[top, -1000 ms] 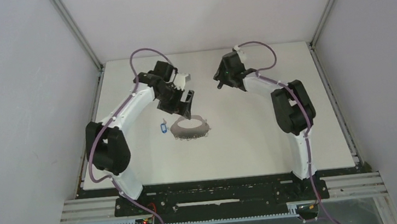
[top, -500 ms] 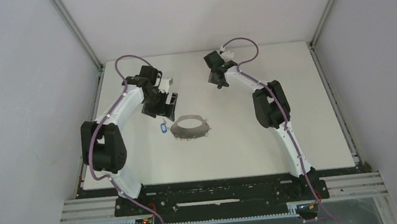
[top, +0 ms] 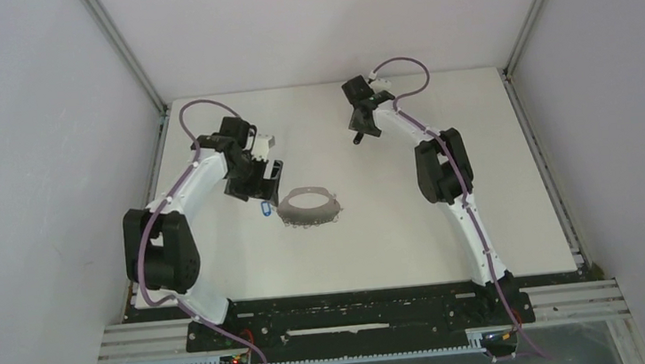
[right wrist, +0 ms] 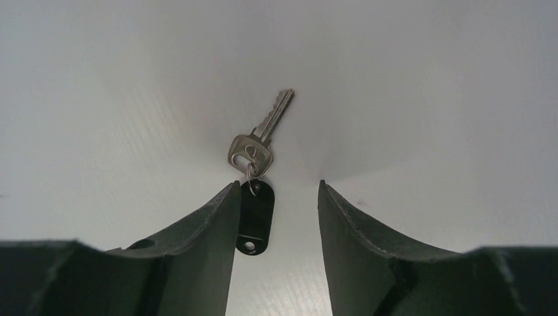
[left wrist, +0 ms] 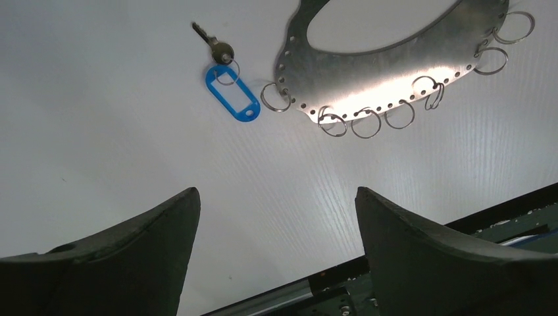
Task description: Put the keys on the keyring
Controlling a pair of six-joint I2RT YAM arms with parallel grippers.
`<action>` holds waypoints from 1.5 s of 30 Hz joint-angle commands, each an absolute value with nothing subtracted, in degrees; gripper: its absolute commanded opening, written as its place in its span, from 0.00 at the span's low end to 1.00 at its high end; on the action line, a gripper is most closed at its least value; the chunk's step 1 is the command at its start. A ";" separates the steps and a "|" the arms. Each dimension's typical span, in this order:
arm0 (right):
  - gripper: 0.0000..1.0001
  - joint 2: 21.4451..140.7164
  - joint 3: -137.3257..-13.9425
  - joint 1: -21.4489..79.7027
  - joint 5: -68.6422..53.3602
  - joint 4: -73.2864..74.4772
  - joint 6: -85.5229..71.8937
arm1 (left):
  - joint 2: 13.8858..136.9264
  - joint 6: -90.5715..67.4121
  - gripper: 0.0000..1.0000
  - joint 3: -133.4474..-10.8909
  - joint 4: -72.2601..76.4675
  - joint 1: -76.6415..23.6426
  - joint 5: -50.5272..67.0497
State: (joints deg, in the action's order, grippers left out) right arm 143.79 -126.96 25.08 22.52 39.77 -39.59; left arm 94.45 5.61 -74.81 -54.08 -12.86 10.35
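Observation:
The keyring (top: 308, 207) is a flat grey metal loop with small rings along its near edge; it lies left of the table's middle and also shows in the left wrist view (left wrist: 395, 66). The blue-headed key (top: 263, 208) lies just left of it, apart from it, and shows in the left wrist view (left wrist: 231, 99). My left gripper (top: 262, 177) is open and empty, above and behind that key (left wrist: 276, 195). My right gripper (top: 359, 134) is open at the table's back (right wrist: 278, 187). The black-headed key (right wrist: 255, 210) lies on the table between its fingers, against the left finger (right wrist: 210, 224).
The white table (top: 412, 227) is walled by grey panels left, right and behind, with metal rails along the left edge (top: 156, 162) and right edge (top: 539, 152). The black base rail (top: 359, 317) runs along the near edge.
My left gripper has pulled back to the left, off the keyring's far rim to beside the blue key. My right gripper has come down at the back of the table.

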 commanded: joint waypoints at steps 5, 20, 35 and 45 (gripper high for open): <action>0.40 145.67 -130.34 23.13 18.56 41.42 -41.55 | 89.34 7.28 0.92 -73.03 -52.82 -11.96 10.77; 0.00 138.54 -118.83 23.20 17.08 39.15 -41.95 | 89.76 8.86 0.89 -70.75 -51.84 -11.60 8.97; 0.00 104.66 -74.78 26.66 13.45 36.92 -45.94 | 84.28 10.64 0.91 -69.76 -52.40 -11.79 7.01; 0.00 95.50 -60.58 31.06 14.10 34.96 -47.48 | 79.18 12.01 0.97 -62.44 -49.37 -12.57 2.55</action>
